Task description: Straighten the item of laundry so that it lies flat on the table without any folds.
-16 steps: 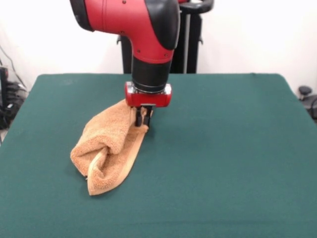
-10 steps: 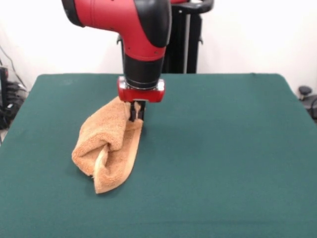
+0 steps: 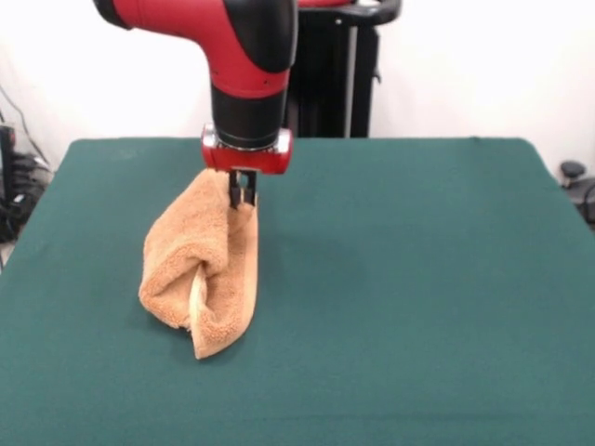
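The orange-tan terry towel (image 3: 200,265) lies bunched and folded over on itself on the left half of the dark green table (image 3: 418,279). Its far end is lifted up off the felt. My gripper (image 3: 242,198) hangs from the red and black arm straight above that far end and is shut on the towel's top edge. The near end of the towel rests on the table in a rolled fold. The tag loop does not show.
The robot's black pedestal (image 3: 339,70) stands behind the table's far edge. Dark cables and equipment (image 3: 14,186) sit off the table's left side, and a dark object (image 3: 576,181) sits off the right side.
The arm has moved left and toward the table's far side and risen a little, pulling the towel's held end with it. The towel now hangs more upright and its near end has slid.
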Tool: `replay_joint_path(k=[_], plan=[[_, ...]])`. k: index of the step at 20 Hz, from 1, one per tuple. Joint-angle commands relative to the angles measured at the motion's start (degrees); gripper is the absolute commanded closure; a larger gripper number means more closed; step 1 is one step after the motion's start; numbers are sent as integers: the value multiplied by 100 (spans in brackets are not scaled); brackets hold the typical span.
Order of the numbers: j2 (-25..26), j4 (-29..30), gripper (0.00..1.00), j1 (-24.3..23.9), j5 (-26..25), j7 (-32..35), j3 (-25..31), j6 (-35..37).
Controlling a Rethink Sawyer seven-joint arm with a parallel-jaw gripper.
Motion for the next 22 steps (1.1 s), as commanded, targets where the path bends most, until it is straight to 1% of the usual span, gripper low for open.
replay_joint_path(k=[1, 4, 9, 16, 22], plan=[[-368, 372, 100, 229, 443, 902, 278, 1027], [-653, 392, 100, 346, 539, 959, 228, 1389], [-940, 397, 100, 450, 688, 1036, 168, 1856], [-1544, 326, 100, 715, 815, 1145, -24, 2768], [-1777, 253, 100, 865, 899, 1282, -100, 3200]])
